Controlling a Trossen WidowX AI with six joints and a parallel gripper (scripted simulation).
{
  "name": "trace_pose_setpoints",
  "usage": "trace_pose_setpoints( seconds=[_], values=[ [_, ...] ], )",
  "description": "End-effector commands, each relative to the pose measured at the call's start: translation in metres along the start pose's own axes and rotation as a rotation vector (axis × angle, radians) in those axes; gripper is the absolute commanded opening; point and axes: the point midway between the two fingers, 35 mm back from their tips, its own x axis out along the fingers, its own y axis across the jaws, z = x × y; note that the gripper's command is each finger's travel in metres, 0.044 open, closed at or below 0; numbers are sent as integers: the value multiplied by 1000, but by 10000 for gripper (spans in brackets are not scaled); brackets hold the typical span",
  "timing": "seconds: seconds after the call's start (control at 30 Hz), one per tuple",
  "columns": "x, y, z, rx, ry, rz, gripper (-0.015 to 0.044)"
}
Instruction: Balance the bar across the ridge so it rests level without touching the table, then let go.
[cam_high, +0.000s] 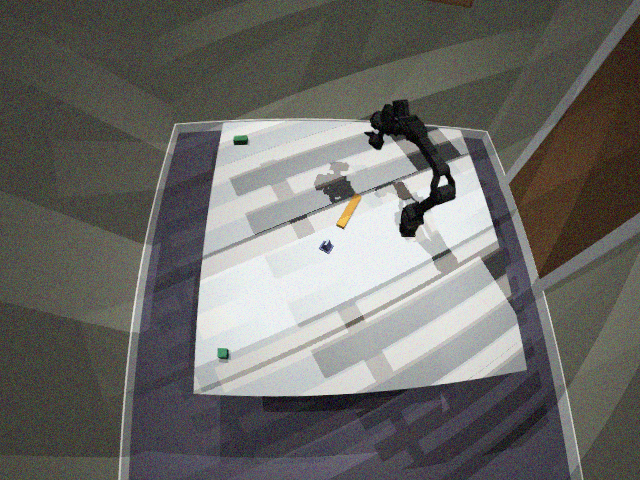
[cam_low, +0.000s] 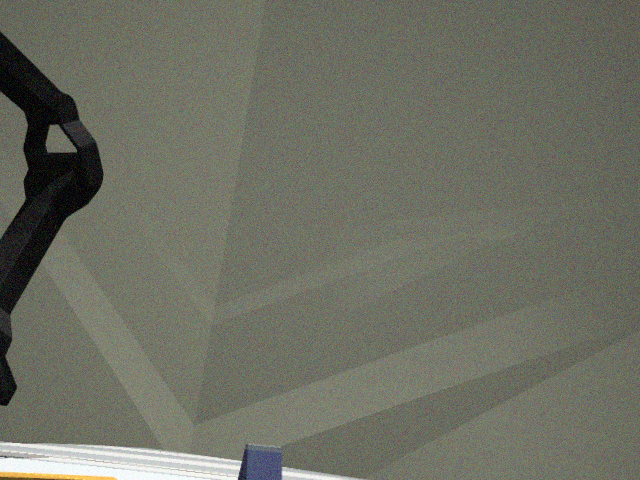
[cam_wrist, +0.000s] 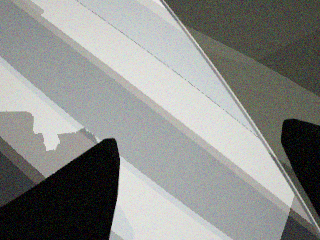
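The orange bar (cam_high: 348, 211) (cam_low: 56, 476) lies flat on the white table top (cam_high: 248, 310), off the ridge. The small blue ridge (cam_high: 326, 246) (cam_low: 263, 463) stands by itself a little beyond the bar's lower left end in the top view; nothing rests on it. My gripper (cam_high: 370, 140) (cam_wrist: 202, 140) is open and empty, raised high above the far part of the table, away from the bar. In the wrist view the two black fingers stand wide apart with only table and floor behind them. The exterior view does not show the gripper.
A green block (cam_high: 240, 140) lies near the far left corner of the white top, and another green block (cam_high: 222, 353) near its near left corner. The arm's base (cam_high: 409, 221) stands right of the bar. A brown panel (cam_high: 594, 155) is beyond the table's right edge.
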Motion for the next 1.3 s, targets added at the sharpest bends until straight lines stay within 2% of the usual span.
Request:
trace_pose_setpoints(
  seconds=[0.0, 0.6, 1.27],
  values=[
    [16, 24, -6, -75, 50, 78, 315],
    [51, 126, -28, -458, 206, 405, 315],
    [47, 227, -67, -975, 329, 779, 315]
  ],
)
